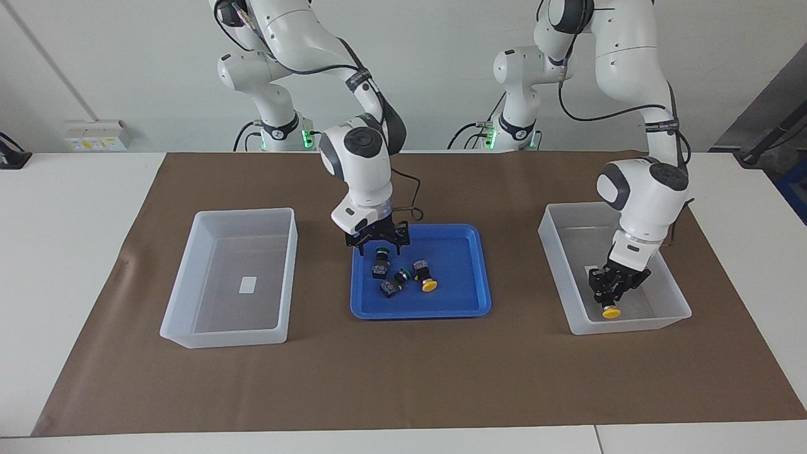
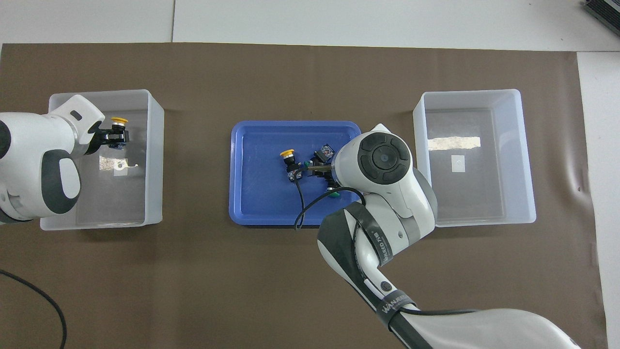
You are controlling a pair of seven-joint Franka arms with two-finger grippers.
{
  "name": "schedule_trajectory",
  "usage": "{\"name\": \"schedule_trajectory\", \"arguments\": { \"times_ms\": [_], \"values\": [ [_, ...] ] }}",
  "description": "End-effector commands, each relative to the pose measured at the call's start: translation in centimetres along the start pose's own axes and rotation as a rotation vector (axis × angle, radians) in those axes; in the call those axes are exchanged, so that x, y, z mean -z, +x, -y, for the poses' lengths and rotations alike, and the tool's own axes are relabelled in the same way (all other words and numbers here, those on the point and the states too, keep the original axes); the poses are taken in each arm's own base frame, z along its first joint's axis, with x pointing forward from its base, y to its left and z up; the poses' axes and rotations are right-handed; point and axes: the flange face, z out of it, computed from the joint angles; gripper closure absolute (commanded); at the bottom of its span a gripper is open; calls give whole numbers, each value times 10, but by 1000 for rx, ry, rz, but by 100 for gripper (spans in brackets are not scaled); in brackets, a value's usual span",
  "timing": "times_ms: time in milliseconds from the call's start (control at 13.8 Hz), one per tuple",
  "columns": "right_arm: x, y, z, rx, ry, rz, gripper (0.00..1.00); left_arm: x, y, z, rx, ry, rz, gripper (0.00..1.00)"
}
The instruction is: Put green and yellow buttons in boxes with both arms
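- In the translucent white plastic bin (image 1: pixel 674 302) at the left arm's end, the left end effector (image 1: pixel 610 301) grips a yellow mushroom-capped button (image 1: pixel 610 312); releasing it seems next.
- Over the shallow blue tray (image 1: pixel 470 302), the right end effector (image 1: pixel 381 245), fingers spread, hangs above a green-capped button (image 1: pixel 381 253); it should descend and close.

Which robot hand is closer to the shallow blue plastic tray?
Right. The right gripper hangs over the blue tray; the left gripper is down inside a translucent white bin, holding a yellow-capped button.

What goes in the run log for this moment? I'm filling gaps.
left gripper: shut on yellow button, low in box | right gripper: open over green button in blue tray
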Motion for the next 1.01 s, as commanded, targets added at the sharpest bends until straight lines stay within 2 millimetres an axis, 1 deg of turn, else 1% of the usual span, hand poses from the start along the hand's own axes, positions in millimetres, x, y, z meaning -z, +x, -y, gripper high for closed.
{"name": "schedule_trajectory", "arguments": {
  "times_ms": [0, 72, 145, 217, 289, 362, 434, 506, 579, 651, 796, 868, 940],
  "values": [
    [-13, 0, -2, 26, -14, -18, 28, -1, 7, -5, 9, -3, -30, 0],
    [-19, -2, -3, 25, -15, -16, 29, 1, 8, -5, -1, 1, -33, 0],
    [-28, -6, -5, 26, -17, -16, 34, 7, 9, -4, -6, 1, -38, 0],
    [-32, -7, -6, 29, -12, -25, 46, 18, 12, -5, -32, 1, -48, 0],
    [-32, -9, -5, 20, -19, -15, 99, 30, 14, -6, -67, 1, -61, 0],
    [-26, -10, -1, 15, -22, -8, 100, 48, 16, -8, -77, 0, -67, 0],
    [-15, -5, -6, 5, -31, 4, 100, 65, 17, -9, -78, -2, -59, 0],
    [5, -1, -7, -5, -30, 2, 100, 85, 17, -13, -85, -6, -48, 0],
    [30, 3, -9, -22, -20, 2, 100, 107, 16, -23, -100, -12, -40, 0],
    [55, 10, -16, -38, -17, -3, 100, 126, 16, -27, -105, -16, -31, 0],
    [107, 27, -49, -69, -20, -11, 100, 155, 13, -49, -137, -28, -9, 0],
    [125, 33, -68, -60, -20, -15, 100, 164, 13, -60, -150, -35, 3, 0],
    [140, 45, -101, -51, -19, -30, 100, 166, 12, -75, -165, -43, 13, 0]
  ]
}}
